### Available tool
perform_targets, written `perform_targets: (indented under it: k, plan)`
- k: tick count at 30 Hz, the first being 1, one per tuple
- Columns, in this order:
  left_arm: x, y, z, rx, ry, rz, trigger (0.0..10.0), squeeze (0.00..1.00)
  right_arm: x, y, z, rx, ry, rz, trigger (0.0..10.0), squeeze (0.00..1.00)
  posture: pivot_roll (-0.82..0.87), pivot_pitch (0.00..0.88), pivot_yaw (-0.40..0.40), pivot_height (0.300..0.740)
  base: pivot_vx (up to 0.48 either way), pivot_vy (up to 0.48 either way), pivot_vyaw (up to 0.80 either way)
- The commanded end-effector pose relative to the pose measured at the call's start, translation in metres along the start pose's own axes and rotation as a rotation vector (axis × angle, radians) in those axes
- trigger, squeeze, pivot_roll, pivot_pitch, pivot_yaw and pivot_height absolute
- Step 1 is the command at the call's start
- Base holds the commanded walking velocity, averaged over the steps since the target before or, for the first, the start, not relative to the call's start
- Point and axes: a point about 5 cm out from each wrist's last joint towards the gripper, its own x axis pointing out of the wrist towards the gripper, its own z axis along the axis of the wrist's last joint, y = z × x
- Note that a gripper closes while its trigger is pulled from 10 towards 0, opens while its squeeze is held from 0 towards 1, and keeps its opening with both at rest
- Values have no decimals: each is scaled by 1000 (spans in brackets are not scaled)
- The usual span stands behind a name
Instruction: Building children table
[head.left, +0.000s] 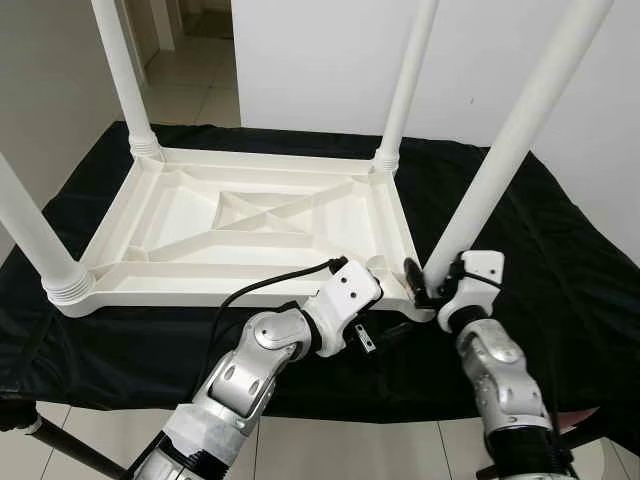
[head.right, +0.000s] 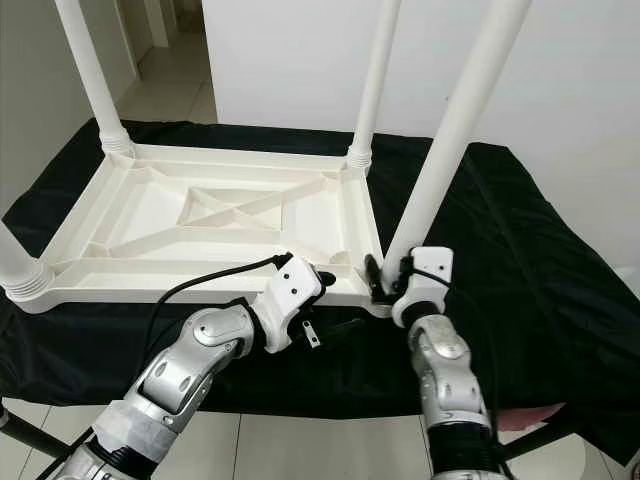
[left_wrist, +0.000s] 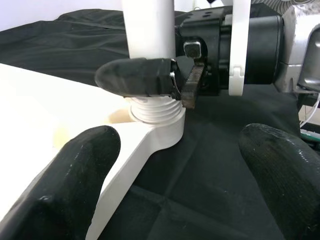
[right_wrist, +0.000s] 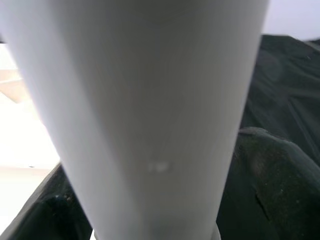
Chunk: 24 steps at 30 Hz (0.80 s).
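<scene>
Your right gripper (head.left: 428, 283) clamps its black fingers (left_wrist: 137, 77) around the base of the fourth table leg (head.left: 505, 150), just above the threads at the near right corner socket (left_wrist: 159, 131) of the upturned white children's table top (head.left: 250, 225). The top lies underside up on a black cloth (head.left: 560, 270) draped over the work surface, with the other three legs already standing in their corners: far left leg (head.left: 122, 70), far right leg (head.left: 408, 80) and near left leg (head.left: 35, 235). Your left gripper (left_wrist: 185, 175) hovers just beside the same corner, fingers spread wide and holding nothing.

The held leg leans outward, away from the table top, rather than standing straight like the far pair. Judging from that tilt, the main risk is cross-threading: twist now and the threads could bind or the leg could pop out of its socket. The light top may also slide on the cloth if you push sideways, since the open left gripper is not bracing it.
</scene>
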Motion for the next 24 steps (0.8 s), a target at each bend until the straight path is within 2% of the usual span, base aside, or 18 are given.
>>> perform_targets:
  k: [1, 5, 10, 11, 12, 17, 24]
  plan:
    - [1, -1, -2, 14, 9, 6, 10000, 0, 2, 2, -2, -27, 11, 106, 10000, 0, 30, 10, -31, 740, 0, 0, 0]
    - [1, -1, -2, 16, 8, 2, 10000, 0, 6, 4, -5, -68, 30, 235, 10000, 0, 29, 11, -31, 740, 0, 0, 0]
    - [1, -1, -2, 17, 8, 1, 10000, 0, 8, 4, -7, -71, 37, 262, 10000, 0, 26, 9, -26, 740, 0, 0, 0]
    - [2, -1, -1, 18, 7, 1, 10000, 0, 12, 4, -8, -84, 46, 293, 2980, 0, 26, 8, -25, 740, 0, 0, 0]
    - [2, 0, -1, 20, 7, 1, 10000, 0, 16, 4, -10, -101, 53, 312, 0, 0, 26, 8, -25, 740, 0, 0, 0]
    - [1, 1, -1, 21, 8, 6, 10000, 0, 21, 3, -11, -120, 67, 333, 0, 0, 36, 10, -28, 740, 0, 0, 0]
    - [0, 3, -1, 18, 11, 21, 10000, 0, 19, 2, -19, -108, 87, 371, 0, 0, 44, 19, -36, 740, 0, 0, 0]
